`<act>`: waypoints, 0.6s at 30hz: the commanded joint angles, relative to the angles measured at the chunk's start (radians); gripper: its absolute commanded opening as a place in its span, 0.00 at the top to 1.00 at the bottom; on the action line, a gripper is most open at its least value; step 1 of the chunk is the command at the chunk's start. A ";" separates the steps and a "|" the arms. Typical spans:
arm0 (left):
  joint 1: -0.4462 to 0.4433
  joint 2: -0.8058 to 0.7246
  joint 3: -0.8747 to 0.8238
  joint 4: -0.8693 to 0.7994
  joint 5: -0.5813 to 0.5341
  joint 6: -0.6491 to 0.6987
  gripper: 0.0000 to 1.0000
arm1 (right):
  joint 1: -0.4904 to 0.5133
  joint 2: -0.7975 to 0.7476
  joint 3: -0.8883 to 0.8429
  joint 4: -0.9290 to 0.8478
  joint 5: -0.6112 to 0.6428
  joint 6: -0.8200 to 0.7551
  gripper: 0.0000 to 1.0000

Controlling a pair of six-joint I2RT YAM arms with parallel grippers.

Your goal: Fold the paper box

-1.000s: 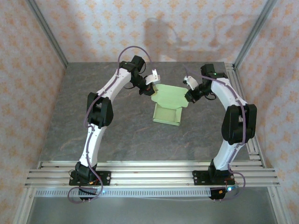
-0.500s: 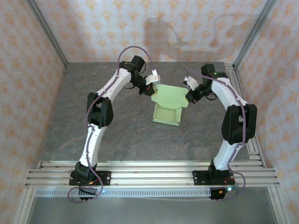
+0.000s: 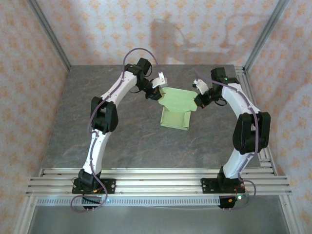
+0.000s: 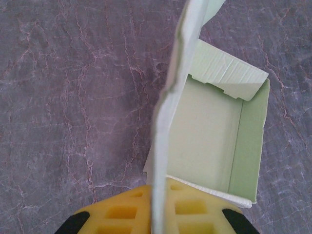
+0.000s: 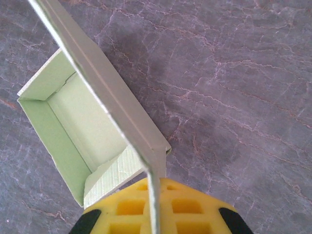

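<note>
While the paper box [image 3: 175,116] sits towards the far middle of the grey table [image 3: 122,141], between the two arms, its open tray rests flat on the surface with its raised walls showing and the lid flap [image 3: 178,100] rises from the tray's far side, tilted up off the table. From above, the left gripper [image 3: 160,93] meets the left edge of that flap and the right gripper [image 3: 196,101] meets its right edge, so the flap is between them. Seen from the left wrist, the flap [image 4: 168,102] shows edge-on as a thin pale strip running straight down into the yellow pads [image 4: 122,214] of the left gripper [image 4: 157,217]; the pads stand slightly open on either side of the card, not closed on the flap. Beyond it and to the right lies the tray [image 4: 207,141], its green floor bare and a short notched end flap folded inward at its far end. Seen from the right wrist, the flap [image 5: 114,95] likewise runs edge-on, slanting down to the right gripper [image 5: 153,212], whose yellow pads [image 5: 192,207] are pressed shut on the card. To the left of it the tray [image 5: 80,124] lies open, and a ribbed corner of its wall is just beside the pads
</note>
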 commanded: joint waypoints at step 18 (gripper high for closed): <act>0.000 -0.073 0.009 0.003 -0.033 -0.022 0.78 | 0.002 -0.013 0.021 -0.031 0.005 -0.018 1.00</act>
